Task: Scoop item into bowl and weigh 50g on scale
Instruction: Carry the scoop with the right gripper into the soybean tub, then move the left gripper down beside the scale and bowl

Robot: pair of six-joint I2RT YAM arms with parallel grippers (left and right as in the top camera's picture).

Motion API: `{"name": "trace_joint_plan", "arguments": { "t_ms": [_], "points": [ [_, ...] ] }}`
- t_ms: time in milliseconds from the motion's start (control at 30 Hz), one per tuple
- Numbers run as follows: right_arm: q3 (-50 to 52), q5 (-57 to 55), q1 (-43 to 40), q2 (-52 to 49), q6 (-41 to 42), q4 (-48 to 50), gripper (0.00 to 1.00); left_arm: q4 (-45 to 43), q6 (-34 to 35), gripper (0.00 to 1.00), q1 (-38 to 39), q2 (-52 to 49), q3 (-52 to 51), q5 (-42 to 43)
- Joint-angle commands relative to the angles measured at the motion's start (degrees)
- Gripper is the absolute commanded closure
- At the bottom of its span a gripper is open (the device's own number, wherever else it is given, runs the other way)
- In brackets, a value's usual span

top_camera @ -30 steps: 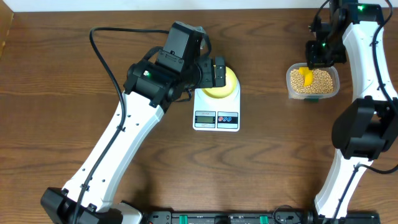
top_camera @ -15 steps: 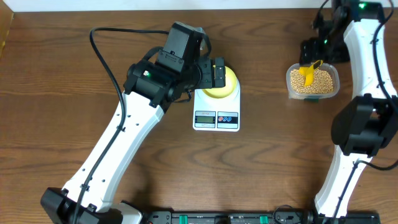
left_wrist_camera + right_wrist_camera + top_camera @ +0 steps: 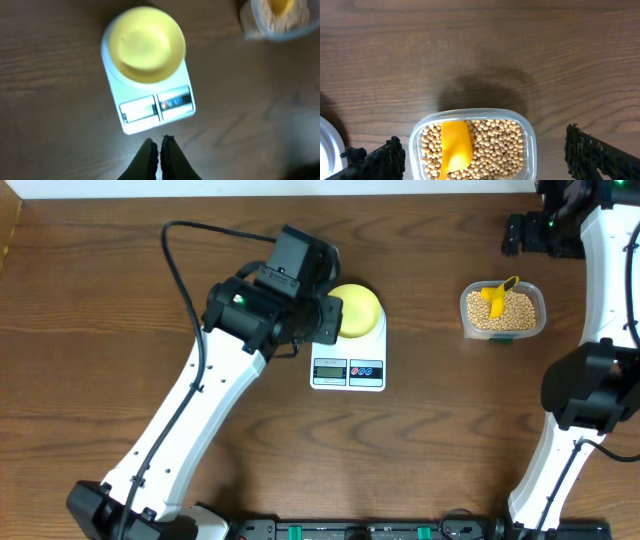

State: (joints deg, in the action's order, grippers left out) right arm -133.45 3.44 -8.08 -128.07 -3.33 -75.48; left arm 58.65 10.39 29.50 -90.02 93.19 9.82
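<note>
Scale [image 3: 348,370]: mid-table, rigid.
Tub [image 3: 465,315]: 3 o'clock of scale; likely light, may slide.
Bowl [image 3: 357,311]: empty, on scale's 12 o'clock end.
Left gripper [image 3: 160,152]: pressed together, empty.
Right gripper [image 3: 482,140]: spread, empty, near tub.
Scoop [image 3: 490,302]: stiff, in tub; grasp handle, pointing 1 o'clock.
Beans [image 3: 518,315]: in tub; loose, likely roll.

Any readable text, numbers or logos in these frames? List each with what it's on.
No text can be read in any view.
Scale LCD: any reading is too small in the overhead view and blurred in the left wrist view.
Button panel: coloured marks, too small to read.
Clear tub: no label shows.
</note>
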Motion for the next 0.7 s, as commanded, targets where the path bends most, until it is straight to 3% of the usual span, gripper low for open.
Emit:
{"name": "trace_joint_plan", "arguments": {
  "t_ms": [0,133,433,667],
  "points": [
    [-0.24,-0.09,0.15,-0.2,0.7,-0.11,0.01,2.56,-4.22,0.91,1.92,-0.74,-0.39,1.53],
    [-0.24,-0.09,0.15,-0.2,0.7,-0.11,0.01,4.35,-3.58,0.92,3.15,-0.81,-0.46,3.91],
    [-0.24,-0.09,0.2,-0.2,0.72,-0.11,0.01,9.97,-16.85,0.92,8.63,-7.15,-1.38,11.06],
    [-0.24,-0.09,0.2,-0.2,0.7,-0.11,0.01,13.16,-25.0,0.92,13.27,-16.98,-1.38,11.21]
  ]
}}
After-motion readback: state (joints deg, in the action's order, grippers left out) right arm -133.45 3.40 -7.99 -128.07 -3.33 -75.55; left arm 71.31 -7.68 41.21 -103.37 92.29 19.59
